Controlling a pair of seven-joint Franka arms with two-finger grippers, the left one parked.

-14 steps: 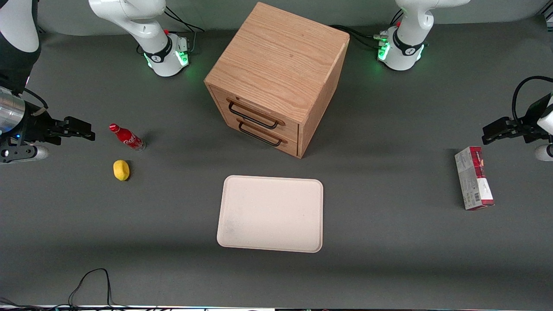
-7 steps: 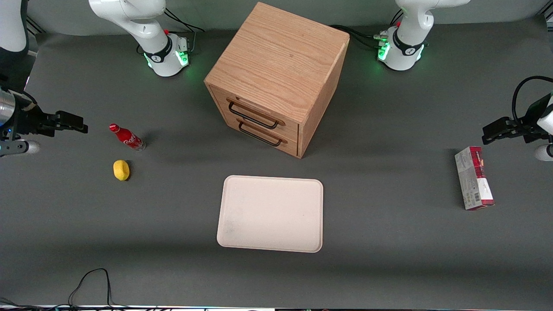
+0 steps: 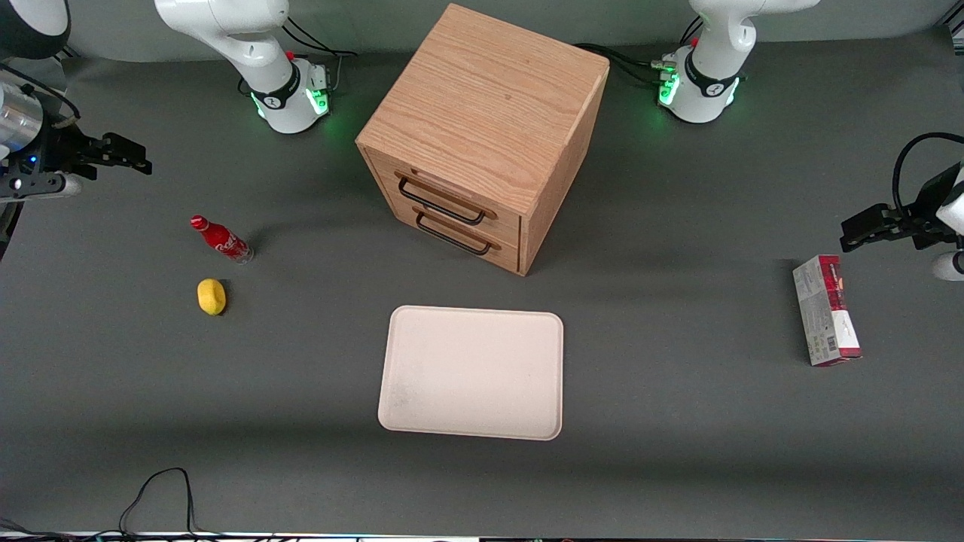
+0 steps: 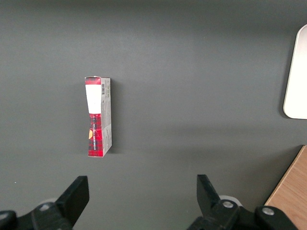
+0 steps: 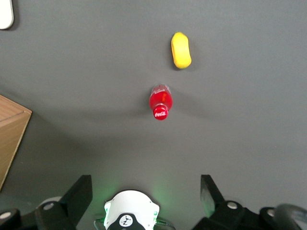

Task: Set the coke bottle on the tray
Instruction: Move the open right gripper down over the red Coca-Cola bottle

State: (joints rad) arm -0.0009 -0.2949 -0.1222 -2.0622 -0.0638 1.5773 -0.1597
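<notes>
The coke bottle (image 3: 222, 242) stands upright on the dark table (image 3: 678, 421) toward the working arm's end, its red cap (image 5: 160, 113) seen almost straight from above in the right wrist view. A yellow lemon (image 3: 212, 296) lies near it, a little closer to the front camera, the two apart and not touching. The tray (image 3: 472, 372) sits flat near the middle of the table, well apart from the bottle and with nothing on it. A wooden cabinet (image 3: 482, 135) with two black-handled drawers (image 3: 452, 218) stands farther from the front camera than the tray (its drawers both look closed).

The gripper (image 3: 129, 156) hangs high above the table at the working arm's end, farther from the front camera than the bottle and well clear of it. Its fingers (image 5: 79, 194) are spread wide and hold nothing. A red-and-white carton (image 3: 826, 309) lies flat toward the parked arm's end of the table.
</notes>
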